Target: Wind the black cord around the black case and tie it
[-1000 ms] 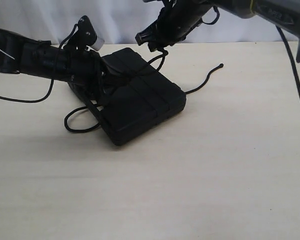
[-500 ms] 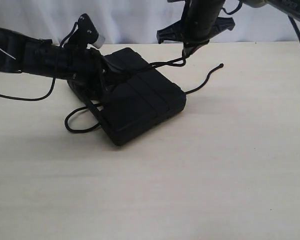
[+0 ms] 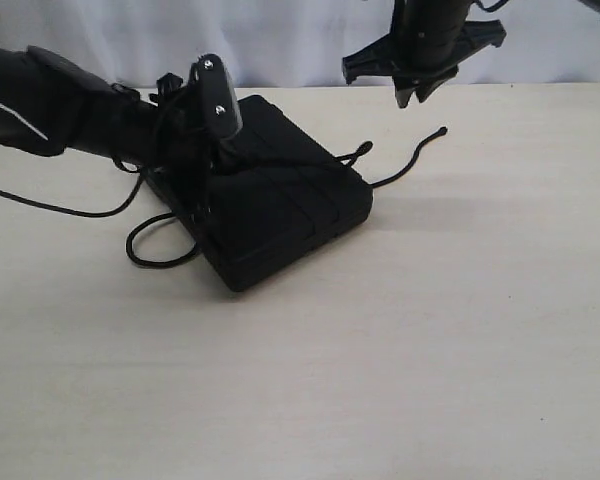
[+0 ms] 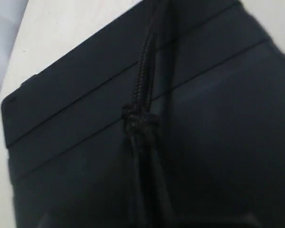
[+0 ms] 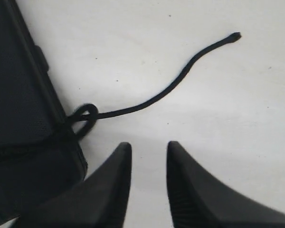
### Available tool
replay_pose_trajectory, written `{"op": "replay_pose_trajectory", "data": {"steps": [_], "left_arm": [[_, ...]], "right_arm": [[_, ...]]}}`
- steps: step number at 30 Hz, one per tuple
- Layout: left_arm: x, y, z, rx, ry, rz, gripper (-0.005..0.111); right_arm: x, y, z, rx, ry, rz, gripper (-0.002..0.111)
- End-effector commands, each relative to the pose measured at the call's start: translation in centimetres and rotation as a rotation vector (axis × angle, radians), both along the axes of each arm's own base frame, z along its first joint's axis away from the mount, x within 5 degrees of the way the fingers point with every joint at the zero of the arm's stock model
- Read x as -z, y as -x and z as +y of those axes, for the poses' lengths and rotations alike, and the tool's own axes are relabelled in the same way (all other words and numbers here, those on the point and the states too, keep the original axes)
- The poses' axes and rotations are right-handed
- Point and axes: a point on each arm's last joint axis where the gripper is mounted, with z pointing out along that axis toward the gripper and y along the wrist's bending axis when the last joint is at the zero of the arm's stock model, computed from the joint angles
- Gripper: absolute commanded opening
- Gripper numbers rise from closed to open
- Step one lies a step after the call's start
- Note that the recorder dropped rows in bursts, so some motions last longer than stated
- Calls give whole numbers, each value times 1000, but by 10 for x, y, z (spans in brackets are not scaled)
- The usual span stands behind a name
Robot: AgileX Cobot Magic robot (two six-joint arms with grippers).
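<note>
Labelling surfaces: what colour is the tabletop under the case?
The tabletop is pale beige; exterior view.

You have a pale, cream-coloured tabletop [image 3: 430, 350] filling most of your view, matte and marked with a few tiny dark specks. Behind its far edge you see a white fabric backdrop [image 3: 280, 40] with faint vertical folds.
</note>
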Motion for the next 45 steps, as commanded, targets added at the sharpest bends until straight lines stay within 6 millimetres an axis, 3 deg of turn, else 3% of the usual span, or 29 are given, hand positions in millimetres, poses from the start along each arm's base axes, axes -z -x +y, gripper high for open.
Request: {"op": "replay_pose_trajectory", "data": {"steps": [1, 3, 5, 9, 13, 20, 32, 38, 45], "left_arm": [[-7, 1, -25, 30, -235, -211, 0], [-11, 1, -33, 14, -288, -285, 0], [-14, 1, -39, 23, -334, -343, 0], [-17, 2, -45, 50, -384, -407, 0], [-18, 2, -45, 71, -410, -430, 0], [-11, 6, -44, 172, -510, -476, 0], [-6, 10, -38, 205, -613, -561, 0], [-5, 11, -39, 238, -628, -567, 0], [-4, 12, -39, 239, -627, -565, 0]], "right_arm": [[-18, 5, -3, 1, -21, -27, 55], [-18, 5, -3, -40, -6, -24, 64], [-17, 6, -2, -83, -10, -9, 65], [-8, 5, -3, -126, -104, 47, 55], [7, -4, -19, -75, -195, 95, 45], [32, -25, -41, -4, -352, 84, 45], [83, -47, -35, 1, -508, 78, 45], [97, -53, -28, -4, -593, 63, 45], [121, -54, -31, -31, -532, 110, 45]]}}
